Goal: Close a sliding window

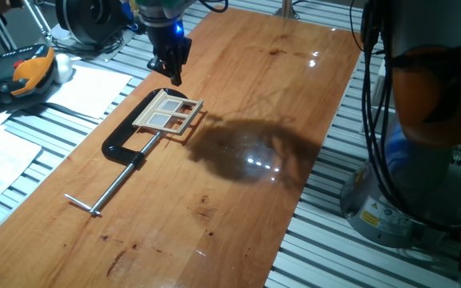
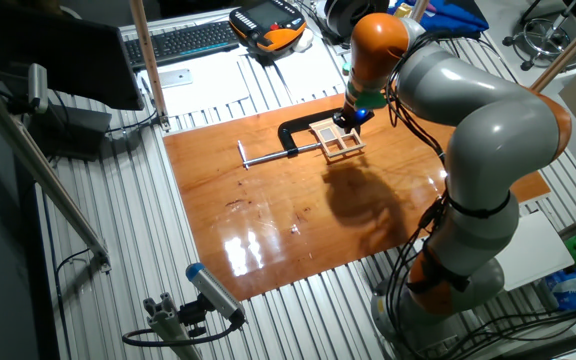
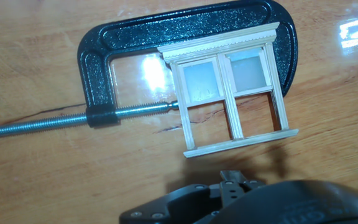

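Approach step, nothing touched yet. Sliding window [image 3: 232, 93] flat on the wooden table [image 1: 238, 200], pinned in the black C-clamp [image 3: 114, 68], screw bar pressing one side of the frame. Sash apparently up near the cornice, lower half of the frame showing bare wood through it. Gripper [image 1: 169, 62] poised just above the window's far edge; fingers fully shut, tips hidden in the hand view. Next: descend, catch the sash rail, push it along the frame toward the sill.
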Motion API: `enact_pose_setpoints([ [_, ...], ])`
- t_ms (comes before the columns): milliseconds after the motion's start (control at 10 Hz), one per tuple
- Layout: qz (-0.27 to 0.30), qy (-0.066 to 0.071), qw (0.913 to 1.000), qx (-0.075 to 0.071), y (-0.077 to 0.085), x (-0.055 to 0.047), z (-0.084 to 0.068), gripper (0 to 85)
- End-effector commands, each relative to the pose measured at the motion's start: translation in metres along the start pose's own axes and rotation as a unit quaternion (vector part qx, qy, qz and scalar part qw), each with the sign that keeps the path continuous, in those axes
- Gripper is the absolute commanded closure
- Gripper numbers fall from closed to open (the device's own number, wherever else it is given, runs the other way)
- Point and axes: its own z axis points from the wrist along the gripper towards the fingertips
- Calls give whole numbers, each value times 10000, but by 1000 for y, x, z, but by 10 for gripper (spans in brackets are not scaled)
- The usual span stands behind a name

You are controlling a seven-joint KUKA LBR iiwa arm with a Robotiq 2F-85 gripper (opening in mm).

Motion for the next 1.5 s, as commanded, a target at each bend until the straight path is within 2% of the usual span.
enact_pose_setpoints([
  [0, 25, 3, 10000, -10, 0, 0, 0, 850],
  [300, 140, 72, 9999, -53, -1, -3, 0, 850],
  [500, 178, 75, 9998, -22, -2, -11, 8, 850],
  [700, 155, 121, 9998, -69, -9, -23, 13, 850],
  [800, 132, 139, 9998, -90, -13, -29, 17, 850],
  [1100, 148, 63, 9998, -148, -13, -42, 35, 850],
  [1200, 111, 34, 9998, -168, -14, -45, 41, 850],
  [1400, 12, 69, 9996, -264, -13, -48, 48, 850],
])
